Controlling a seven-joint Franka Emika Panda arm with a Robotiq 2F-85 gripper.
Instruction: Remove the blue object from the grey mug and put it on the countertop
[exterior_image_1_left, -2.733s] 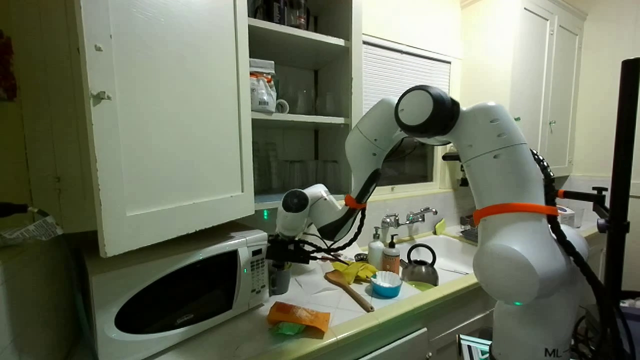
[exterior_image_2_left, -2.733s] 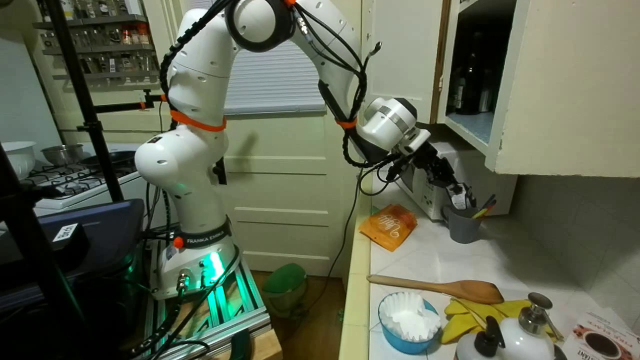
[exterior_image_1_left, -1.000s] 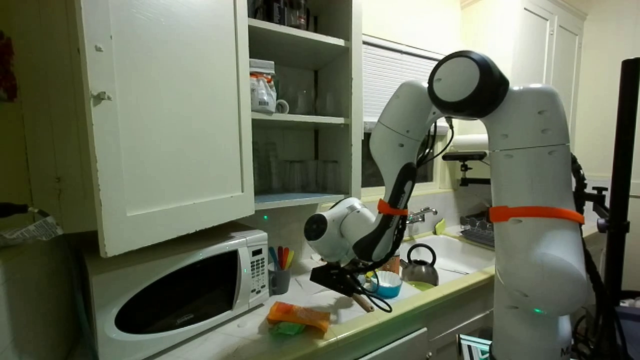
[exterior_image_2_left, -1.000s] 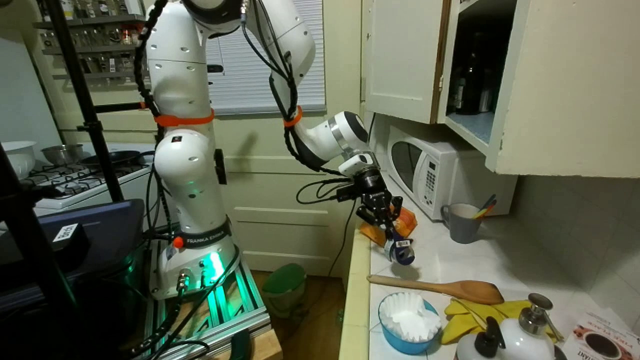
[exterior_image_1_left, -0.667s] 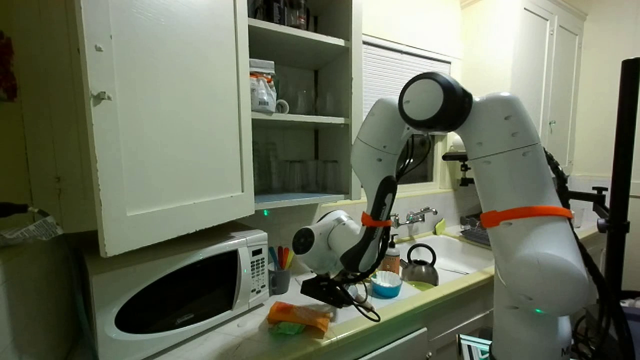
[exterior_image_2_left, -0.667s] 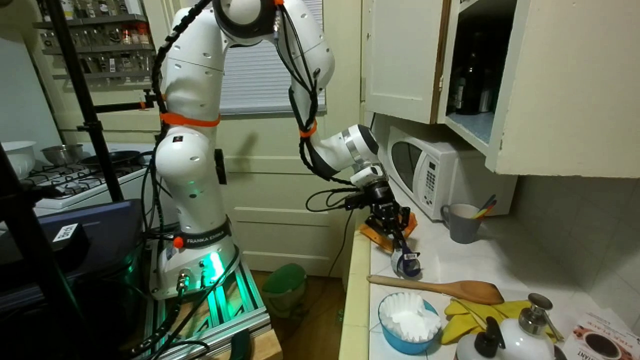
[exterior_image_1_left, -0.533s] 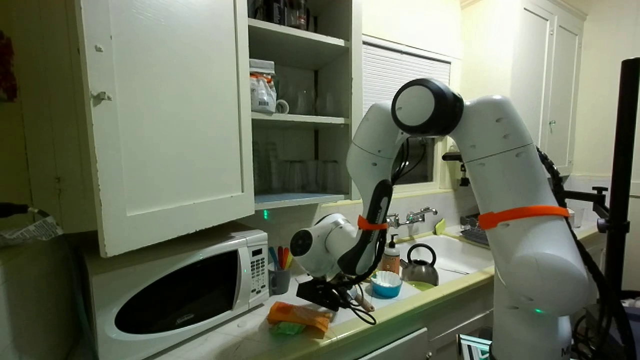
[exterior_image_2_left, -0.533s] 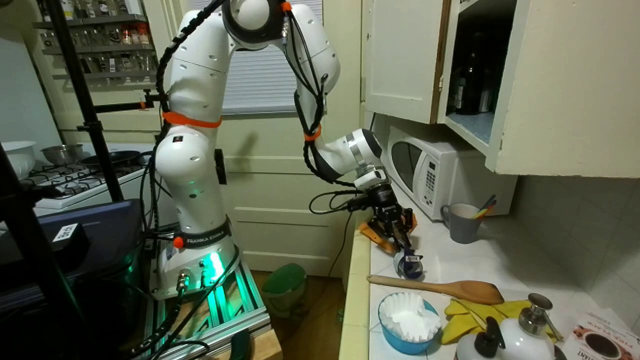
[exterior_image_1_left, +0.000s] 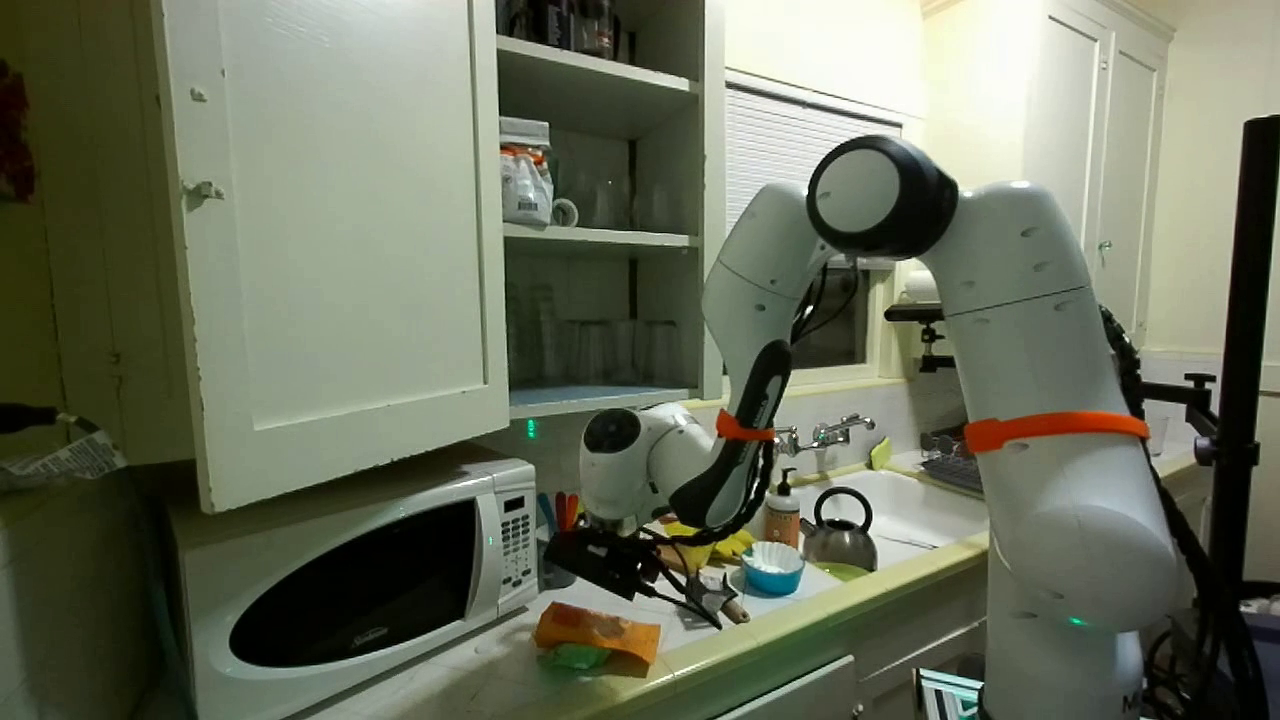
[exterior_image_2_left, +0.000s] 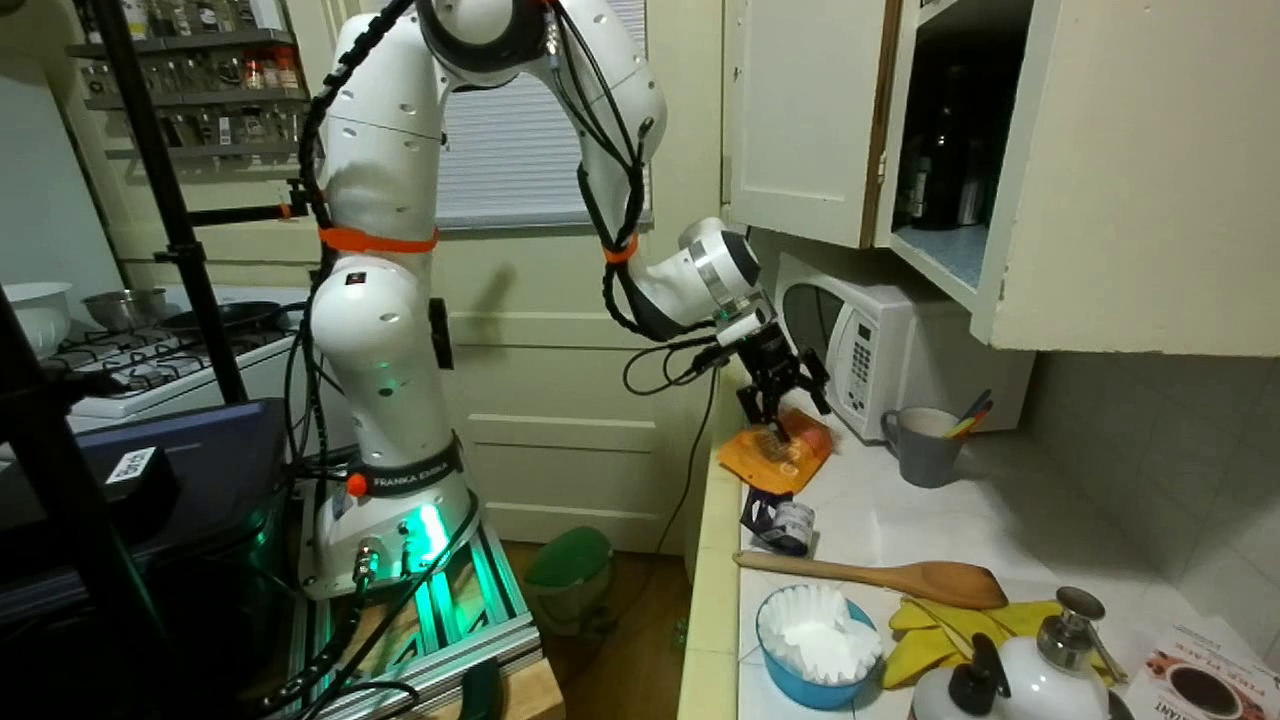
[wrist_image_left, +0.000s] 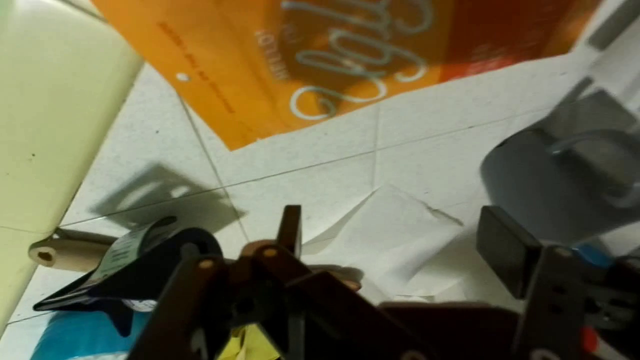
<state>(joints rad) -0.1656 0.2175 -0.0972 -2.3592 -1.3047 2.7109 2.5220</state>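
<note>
The dark blue object (exterior_image_2_left: 780, 522), with a white label, lies on the white-tiled countertop (exterior_image_2_left: 1020, 510) between the orange packet and the spoon handle. In the wrist view this blue object (wrist_image_left: 150, 265) shows at lower left, outside the jaws, overlapping the handle's end; whether they touch I cannot tell. My gripper (exterior_image_2_left: 795, 412) hangs above the orange packet, apart from the blue object. Its jaws are spread wide in the wrist view, with nothing between the fingers (wrist_image_left: 507, 250). Upright beside the microwave stands the grey mug (exterior_image_2_left: 925, 460), holding several coloured handles, one of them blue.
An orange packet (exterior_image_2_left: 775, 455) lies under my gripper. Nearby are a wooden spoon (exterior_image_2_left: 900, 577), a blue bowl of paper filters (exterior_image_2_left: 815, 690), yellow gloves (exterior_image_2_left: 925, 640) and soap bottles. The microwave (exterior_image_1_left: 370, 570) and an open cupboard door (exterior_image_1_left: 340, 220) border the space.
Earlier the blue object was at the grey mug, then was carried to the spoon handle. Since half a second ago my gripper has opened, released it, and moved up and towards the microwave.
</note>
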